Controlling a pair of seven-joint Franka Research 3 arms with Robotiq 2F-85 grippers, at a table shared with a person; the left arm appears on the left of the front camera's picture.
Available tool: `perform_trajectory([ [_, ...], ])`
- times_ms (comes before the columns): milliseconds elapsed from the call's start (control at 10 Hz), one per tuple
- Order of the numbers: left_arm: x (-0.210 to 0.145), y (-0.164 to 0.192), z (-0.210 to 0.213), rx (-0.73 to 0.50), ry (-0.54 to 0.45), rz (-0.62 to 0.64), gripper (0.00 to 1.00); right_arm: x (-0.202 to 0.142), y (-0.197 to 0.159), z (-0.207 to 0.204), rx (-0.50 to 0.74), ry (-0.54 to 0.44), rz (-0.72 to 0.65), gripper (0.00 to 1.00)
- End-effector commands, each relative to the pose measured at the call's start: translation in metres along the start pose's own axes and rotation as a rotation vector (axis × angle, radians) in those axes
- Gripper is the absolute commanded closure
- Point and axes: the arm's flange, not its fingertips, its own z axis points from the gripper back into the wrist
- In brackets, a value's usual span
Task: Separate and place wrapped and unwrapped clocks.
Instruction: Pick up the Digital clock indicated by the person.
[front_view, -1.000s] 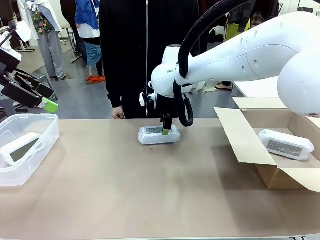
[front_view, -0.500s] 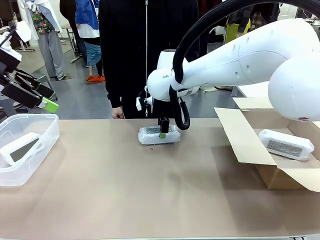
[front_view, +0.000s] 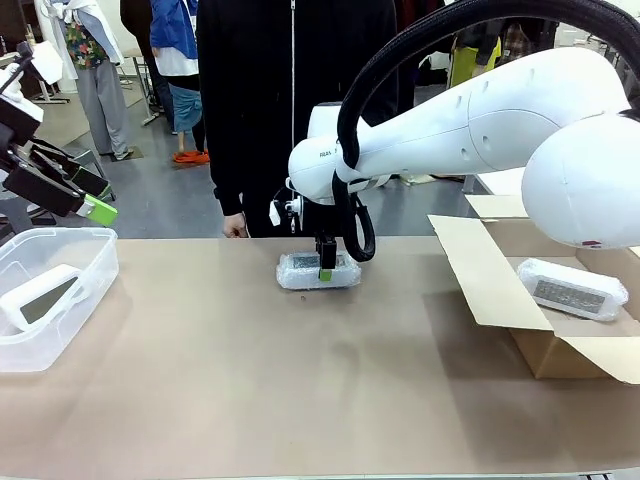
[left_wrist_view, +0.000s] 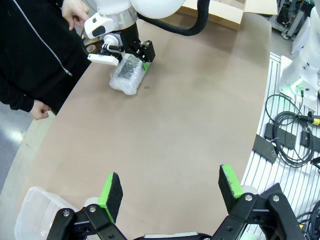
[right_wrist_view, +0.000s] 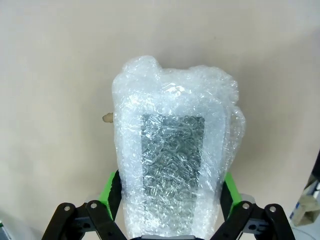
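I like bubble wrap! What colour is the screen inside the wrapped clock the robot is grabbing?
Dark grey, seen through whitish bubble wrap on the wrapped clock. The right wrist view shows it best.

My front camera looks from the robot's side across the table (front_view: 300, 400). My left wrist camera looks from high and far over the same table. My right wrist camera looks straight down, very near. All three share the bubble-wrapped clock (front_view: 318, 271).

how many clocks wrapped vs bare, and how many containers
bubble-wrapped clocks: 2, one on the table between the right gripper's fingers, one in the cardboard box
bare clock: 1, in the clear plastic bin
containers: 2, cardboard box, clear plastic bin
total: 5
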Motion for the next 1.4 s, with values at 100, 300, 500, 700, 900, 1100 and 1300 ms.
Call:
perform_trajectory([
  [100, -0.001, 0.0, 0.001, -0.002, -0.004, 0.001, 0.0, 0.004, -0.01, 0.001, -0.006, 0.023, -0.022, 0.36],
  [300, -0.001, 0.0, 0.001, -0.002, -0.004, 0.001, 0.0, 0.003, -0.011, -0.001, -0.016, 0.03, -0.034, 0.54],
  [500, -0.001, 0.0, 0.001, -0.002, -0.004, 0.001, 0.0, 0.003, -0.01, 0.001, 0.008, 0.019, -0.019, 0.73],
  [700, -0.001, 0.0, 0.001, -0.002, -0.004, 0.001, 0.0, -0.007, -0.005, 0.027, 0.027, -0.021, -0.05, 0.73],
  [900, -0.001, 0.0, 0.001, -0.002, -0.004, 0.001, 0.0, -0.015, 0.016, 0.078, -0.019, -0.029, -0.021, 0.73],
  [1100, -0.001, 0.0, 0.001, -0.002, -0.004, 0.001, 0.0, -0.014, 0.049, 0.13, -0.078, -0.022, -0.01, 0.73],
  [1300, -0.001, 0.0, 0.001, -0.002, -0.004, 0.001, 0.0, -0.01, 0.082, 0.173, -0.137, -0.041, -0.007, 0.73],
])
